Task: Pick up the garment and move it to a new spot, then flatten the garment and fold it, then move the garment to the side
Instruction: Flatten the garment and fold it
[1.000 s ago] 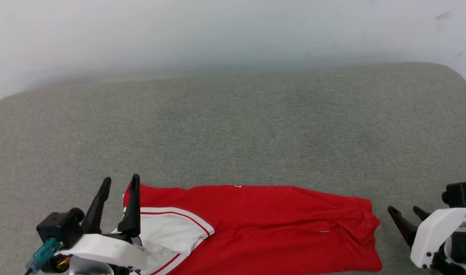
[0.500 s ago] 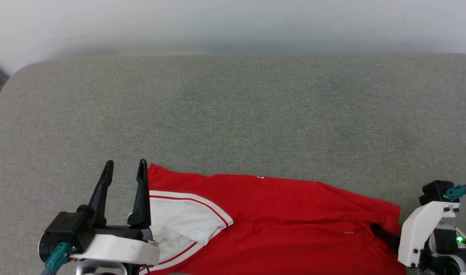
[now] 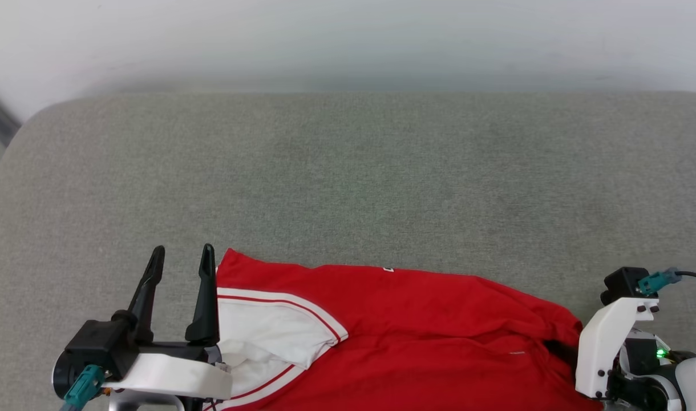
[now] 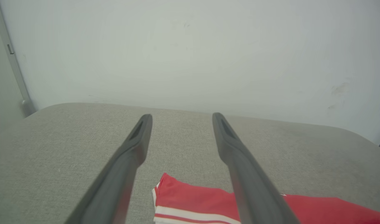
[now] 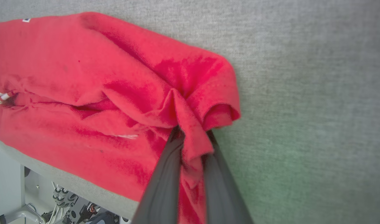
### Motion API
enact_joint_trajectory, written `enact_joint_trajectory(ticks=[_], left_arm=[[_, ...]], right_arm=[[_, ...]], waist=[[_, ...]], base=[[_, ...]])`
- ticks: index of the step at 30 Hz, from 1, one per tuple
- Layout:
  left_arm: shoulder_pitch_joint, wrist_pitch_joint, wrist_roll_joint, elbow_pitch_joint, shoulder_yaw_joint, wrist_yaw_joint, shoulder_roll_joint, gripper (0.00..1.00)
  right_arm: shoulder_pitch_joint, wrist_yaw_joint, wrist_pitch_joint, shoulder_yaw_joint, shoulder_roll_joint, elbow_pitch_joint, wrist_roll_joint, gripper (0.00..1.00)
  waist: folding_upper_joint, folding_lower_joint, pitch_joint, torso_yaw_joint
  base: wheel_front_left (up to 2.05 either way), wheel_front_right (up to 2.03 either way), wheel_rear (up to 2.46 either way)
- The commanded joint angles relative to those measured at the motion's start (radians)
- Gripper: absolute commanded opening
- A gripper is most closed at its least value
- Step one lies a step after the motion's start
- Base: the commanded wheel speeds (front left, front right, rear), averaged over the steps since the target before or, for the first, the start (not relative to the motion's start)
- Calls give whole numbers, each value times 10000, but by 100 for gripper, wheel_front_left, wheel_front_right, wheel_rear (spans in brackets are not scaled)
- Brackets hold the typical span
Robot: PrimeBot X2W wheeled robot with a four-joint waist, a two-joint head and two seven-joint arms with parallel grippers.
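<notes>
A: Where's the garment [image 3: 428, 319]?
B: Red shirt w/ a white sleeve [image 3: 268, 337], striped trim. Lies rumpled on the grey fabric surface [image 3: 348, 171], betw. the two tools.
A: Right tool [image 5: 193, 132]?
B: Narrow, fingers pinched on a bunched red fold at the shirt end nearest it.
A: Left tool [image 3: 183, 249]?
B: Fingers wide, nothing betw. them. Sleeve-end corner sits just beside its inner finger.

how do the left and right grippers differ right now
The left gripper is open, fingers spread and gripping nothing; the right gripper is shut, pinching a fold of the red shirt. The left sits by the white-sleeve end, the right at the plain red end. Both have long dark fingers.
</notes>
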Motion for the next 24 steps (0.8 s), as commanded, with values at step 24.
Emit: enact_joint_trajectory(ticks=[24], left_arm=[[580,116,109,-379,21,307,252,100]], right_arm=[[-302,11,2355,-3938,898,-347,892,0]], waist=[[0,-1,-583,-1067]], base=[[0,0,0]])
